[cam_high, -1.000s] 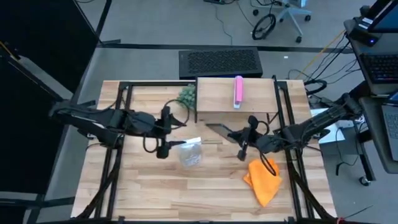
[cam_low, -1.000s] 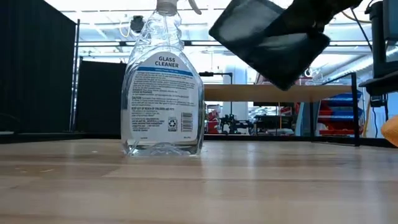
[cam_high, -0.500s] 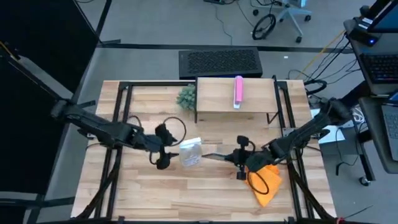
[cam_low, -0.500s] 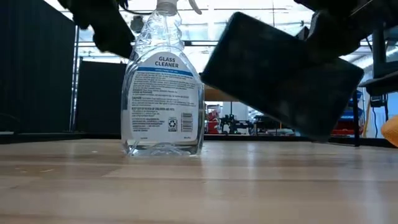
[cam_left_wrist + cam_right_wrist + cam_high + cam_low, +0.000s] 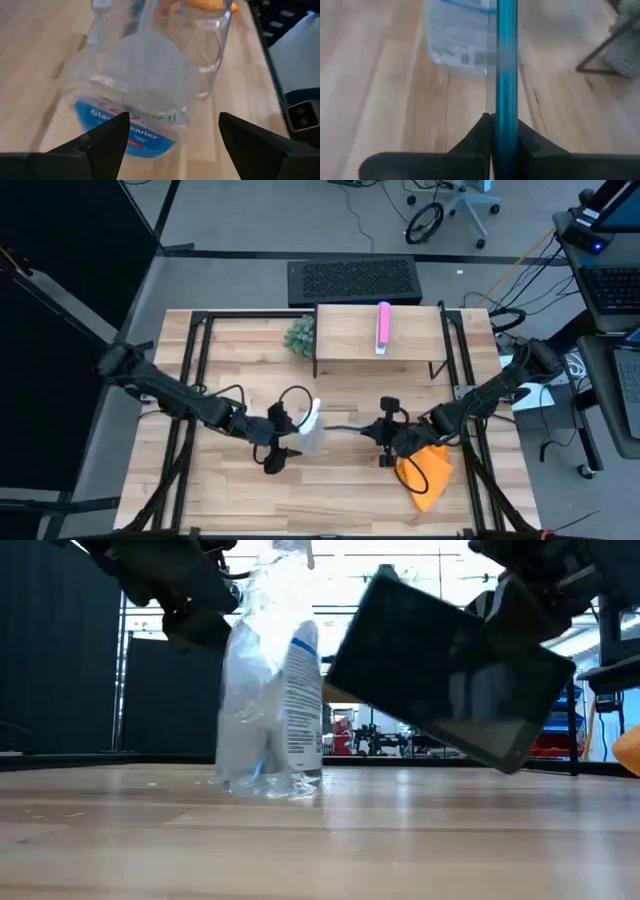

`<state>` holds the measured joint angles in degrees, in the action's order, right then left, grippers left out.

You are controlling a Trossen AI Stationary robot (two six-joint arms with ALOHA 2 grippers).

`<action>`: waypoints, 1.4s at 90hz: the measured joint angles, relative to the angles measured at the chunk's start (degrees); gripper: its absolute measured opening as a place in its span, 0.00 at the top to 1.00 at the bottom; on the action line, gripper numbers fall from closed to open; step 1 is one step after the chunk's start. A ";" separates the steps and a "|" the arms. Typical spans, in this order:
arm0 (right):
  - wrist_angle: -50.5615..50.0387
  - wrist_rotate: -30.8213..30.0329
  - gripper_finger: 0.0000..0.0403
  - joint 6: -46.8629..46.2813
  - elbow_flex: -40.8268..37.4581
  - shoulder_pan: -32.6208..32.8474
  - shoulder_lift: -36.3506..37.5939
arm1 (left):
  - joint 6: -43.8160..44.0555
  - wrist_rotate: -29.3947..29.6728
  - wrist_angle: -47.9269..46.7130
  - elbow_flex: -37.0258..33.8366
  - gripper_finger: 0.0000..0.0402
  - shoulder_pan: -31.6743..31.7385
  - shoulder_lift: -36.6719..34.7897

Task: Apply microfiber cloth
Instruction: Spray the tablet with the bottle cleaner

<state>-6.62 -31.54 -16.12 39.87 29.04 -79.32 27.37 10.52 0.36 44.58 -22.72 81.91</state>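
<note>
Your right gripper (image 5: 381,438) is clamped on tablet (image 5: 450,670), held tilted above table (image 5: 340,490). Left gripper (image 5: 278,442), fingers (image 5: 95,145) apart, is beside spray bottle (image 5: 270,680), which is upright. Microfiber cloth (image 5: 428,472) lies on table's right side, just beside right arm, untouched.
</note>
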 joint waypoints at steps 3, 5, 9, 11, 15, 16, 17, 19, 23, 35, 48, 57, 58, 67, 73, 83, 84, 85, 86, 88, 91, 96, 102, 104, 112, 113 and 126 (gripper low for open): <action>-0.35 0.03 0.98 -0.47 -0.02 -0.05 0.18 | 0.44 0.02 1.44 0.00 0.27 -0.20 0.41; -0.36 0.03 0.98 -0.74 -0.02 -0.13 0.42 | 0.63 0.00 2.40 -0.02 0.27 -0.32 0.63; -0.36 0.06 0.98 -1.20 -0.02 -0.13 1.06 | 0.79 0.00 3.64 0.00 0.27 -0.53 0.89; -0.41 0.06 0.98 -1.32 -0.02 -0.13 1.35 | 0.83 0.02 4.09 0.00 0.27 -0.67 0.96; -0.47 0.01 0.98 -1.40 -0.02 -0.13 2.04 | 0.81 0.02 5.28 0.00 0.27 -0.72 1.07; -0.60 0.04 0.98 -1.40 -0.02 -0.13 2.22 | 0.81 0.02 5.60 0.00 0.27 -0.75 1.10; -0.73 0.05 0.98 -1.40 -0.02 -0.13 2.40 | 0.83 0.02 5.81 0.00 0.27 -0.76 1.11; -0.98 0.04 0.98 -1.43 -0.02 -0.13 2.77 | 0.83 0.04 6.17 0.00 0.27 -0.79 1.14; -1.71 0.06 0.98 -1.69 -0.02 -0.13 3.77 | 0.81 0.05 6.62 0.00 0.27 -0.77 1.14; -2.97 0.10 0.98 -2.27 -0.01 -0.13 6.62 | 0.79 0.17 6.98 0.00 0.27 -0.72 1.14; -6.30 1.96 0.98 -4.13 0.01 0.02 10.02 | 0.71 0.18 6.21 0.51 0.27 -0.72 1.16; -10.58 1.45 0.98 -7.07 0.01 0.81 13.36 | -0.58 0.21 1.61 2.09 0.27 -0.72 -0.27; -10.82 1.36 0.98 -7.30 0.01 0.84 13.73 | -0.72 0.25 0.81 2.41 0.27 -0.72 -0.55; -11.62 0.50 0.98 -9.23 0.01 1.30 16.62 | -3.08 1.86 -5.65 5.80 0.27 -0.72 -4.49; -11.61 -0.10 0.98 -9.36 0.01 1.80 17.67 | -4.36 2.88 -6.75 6.93 0.27 -0.63 -6.93; -11.64 -0.46 0.98 -9.38 0.01 1.99 18.42 | -6.75 3.42 -4.71 6.93 0.27 -0.30 -9.43; -11.64 -0.55 0.98 -9.36 0.01 1.99 18.43 | -6.85 3.56 -4.55 6.93 0.27 -0.23 -9.57; -11.64 -0.64 0.98 -9.36 0.01 1.99 18.43 | -6.81 3.76 -4.40 6.93 0.27 -0.19 -9.70; -11.65 -0.73 0.98 -9.36 0.01 2.00 18.41 | -6.79 3.95 -4.23 6.93 0.27 -0.15 -9.79; -11.69 -1.00 0.98 -9.31 0.01 2.01 18.35 | -6.76 4.33 -3.86 6.93 0.27 -0.13 -9.97; -11.72 -1.30 0.98 -8.95 0.01 1.99 18.23 | -6.75 4.56 -3.05 6.93 0.27 -0.12 -10.26; -11.75 -1.49 0.98 -8.13 0.01 1.95 18.20 | -7.12 4.59 -1.78 6.93 0.27 -0.09 -10.40; -11.72 -1.63 0.98 -7.61 0.01 1.60 18.20 | -8.34 4.66 -1.47 6.91 0.27 0.06 -10.42; -11.73 -1.61 0.98 -7.59 0.01 1.48 18.20 | -8.63 4.66 -1.42 6.91 0.27 0.08 -10.42; -11.76 -1.63 0.98 -7.63 0.01 1.33 18.20 | -10.55 4.84 -1.90 6.86 0.27 0.24 -10.40; -11.78 -1.62 0.98 -7.63 0.01 1.33 18.20 | -10.96 4.93 -1.90 6.86 0.27 0.27 -10.40; -12.16 -1.69 0.98 -7.12 0.01 1.33 18.16 | -14.40 8.20 -1.47 6.84 0.27 1.07 -10.12</action>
<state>-18.79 -33.23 -23.24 39.88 30.37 -61.16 12.98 18.72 -1.12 51.42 -21.65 71.79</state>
